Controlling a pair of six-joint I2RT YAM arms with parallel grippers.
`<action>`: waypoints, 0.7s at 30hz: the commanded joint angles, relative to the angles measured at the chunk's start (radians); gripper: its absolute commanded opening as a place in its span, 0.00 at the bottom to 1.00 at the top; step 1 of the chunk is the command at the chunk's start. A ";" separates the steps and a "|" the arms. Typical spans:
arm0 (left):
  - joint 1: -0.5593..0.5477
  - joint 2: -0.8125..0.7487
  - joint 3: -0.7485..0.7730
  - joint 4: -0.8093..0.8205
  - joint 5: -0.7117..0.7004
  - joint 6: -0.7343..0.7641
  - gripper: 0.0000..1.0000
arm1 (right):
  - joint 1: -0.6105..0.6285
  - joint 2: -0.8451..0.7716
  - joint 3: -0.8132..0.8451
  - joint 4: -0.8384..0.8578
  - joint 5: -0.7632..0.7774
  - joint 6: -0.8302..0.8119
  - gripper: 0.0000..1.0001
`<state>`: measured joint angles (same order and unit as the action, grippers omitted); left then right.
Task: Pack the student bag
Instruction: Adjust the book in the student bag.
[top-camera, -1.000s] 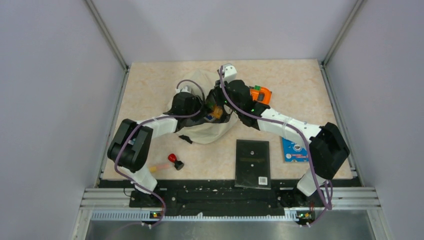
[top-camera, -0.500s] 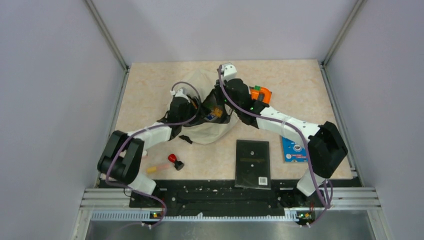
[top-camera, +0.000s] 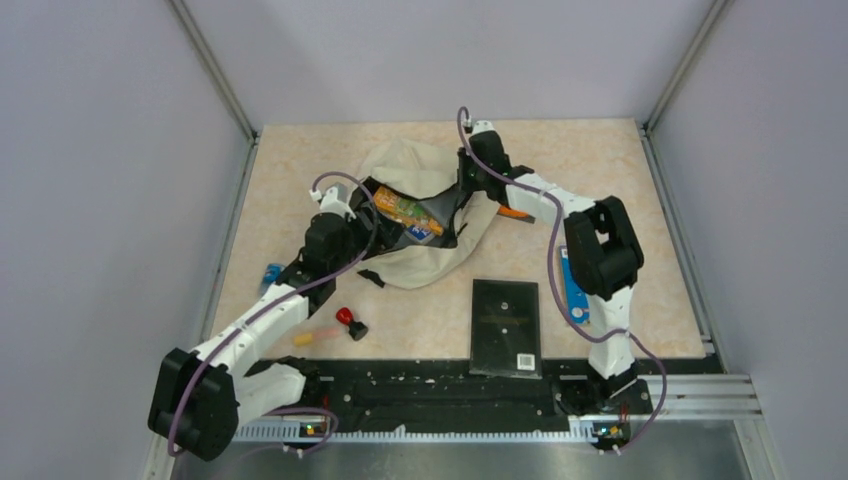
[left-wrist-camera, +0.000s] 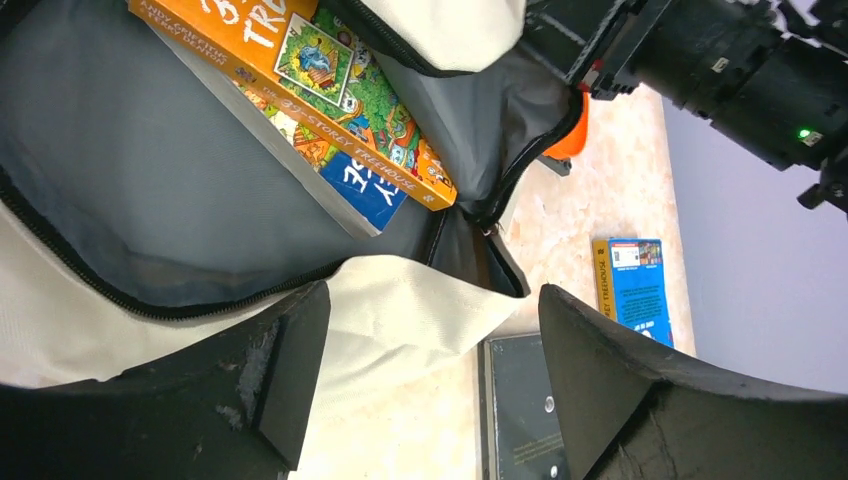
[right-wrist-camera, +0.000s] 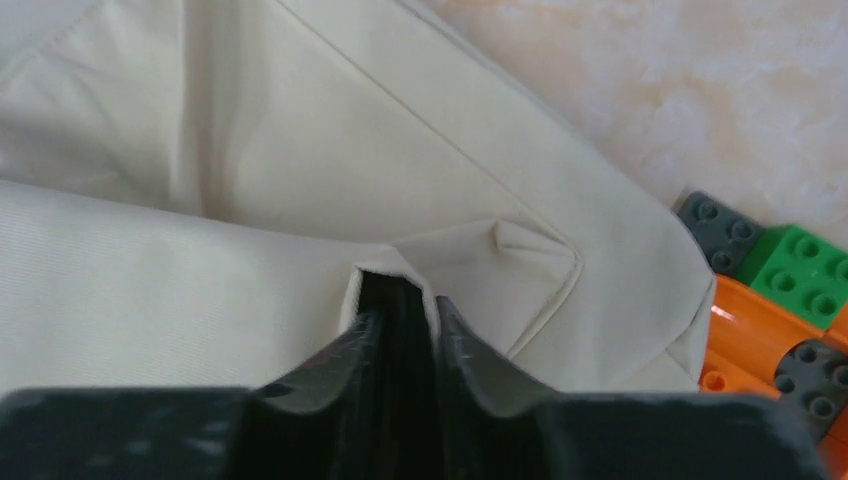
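Student bag (top-camera: 420, 262), mouth gaping upward

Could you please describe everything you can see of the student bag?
The student bag is a soft cream fabric backpack with black zip lines and a grey lining, lying slumped on the table. Its main zip is open wide, and an orange picture book lies inside on a blue-covered book. A black strap end sticks out at its near side. The right end effector, nearly closed, meets a fold of its rim; whether it grips is unclear.
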<state>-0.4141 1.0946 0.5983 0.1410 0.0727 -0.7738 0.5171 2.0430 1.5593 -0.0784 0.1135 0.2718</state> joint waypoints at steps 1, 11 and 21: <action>-0.004 -0.047 0.011 -0.055 0.004 0.031 0.82 | -0.033 -0.022 0.032 -0.097 -0.099 -0.043 0.32; -0.005 -0.058 0.017 -0.074 0.074 0.072 0.83 | -0.034 -0.316 -0.161 -0.140 -0.320 -0.130 0.93; -0.036 -0.102 -0.032 -0.046 0.108 0.151 0.84 | -0.034 -0.451 -0.305 -0.076 -0.456 -0.015 0.95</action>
<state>-0.4217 1.0527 0.5953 0.0502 0.1757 -0.6872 0.4847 1.6699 1.3067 -0.1703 -0.3054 0.2028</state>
